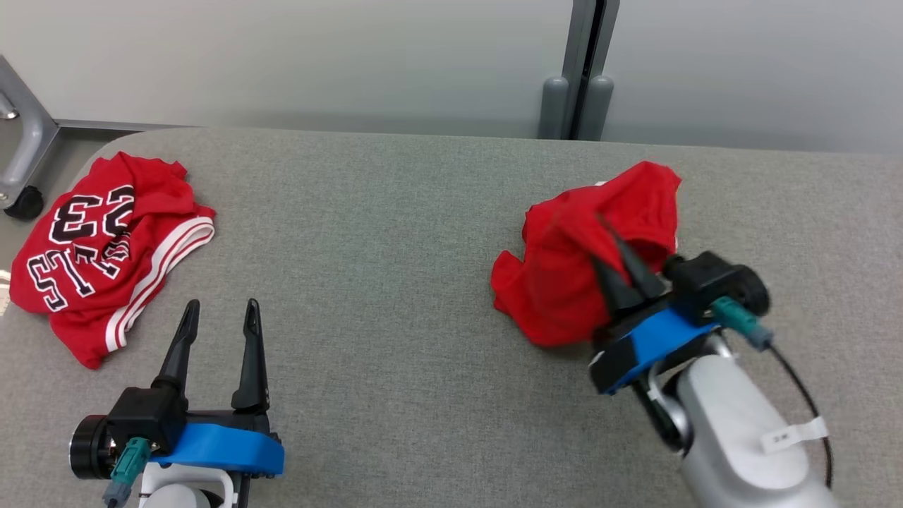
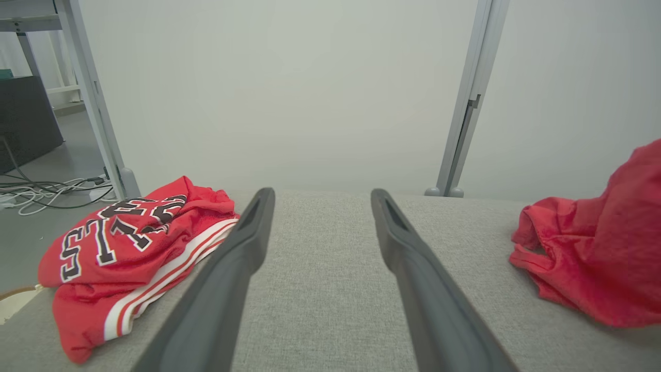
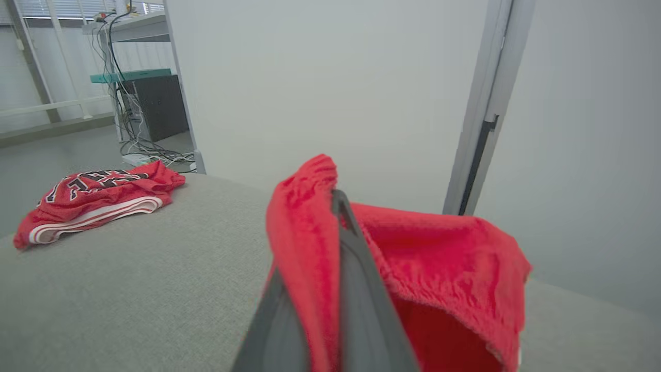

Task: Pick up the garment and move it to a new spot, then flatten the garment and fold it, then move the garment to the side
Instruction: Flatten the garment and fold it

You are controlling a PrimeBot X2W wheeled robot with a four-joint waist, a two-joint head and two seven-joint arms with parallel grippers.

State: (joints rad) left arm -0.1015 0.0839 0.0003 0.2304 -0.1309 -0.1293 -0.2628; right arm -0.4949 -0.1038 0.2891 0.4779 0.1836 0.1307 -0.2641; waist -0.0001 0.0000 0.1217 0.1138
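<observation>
Crumpled plain red cloth garment [image 1: 557, 275] is heaped on the right part of the grey fabric-covered table [image 1: 395, 282], near its far edge, with a raised fold clamped in the clenched right gripper [image 1: 598, 238]. It is judged light and limp, best held at the gathered hem. Free room is offered by the table's middle; the left gripper [image 1: 221, 305] is held spread, empty.

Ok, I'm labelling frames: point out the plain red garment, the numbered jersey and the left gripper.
plain red garment [image 1: 557, 279], head view, its front bulge.
numbered jersey [image 1: 88, 243], head view, its printed front.
left gripper [image 1: 221, 305], head view, midway between its fingertips.
</observation>
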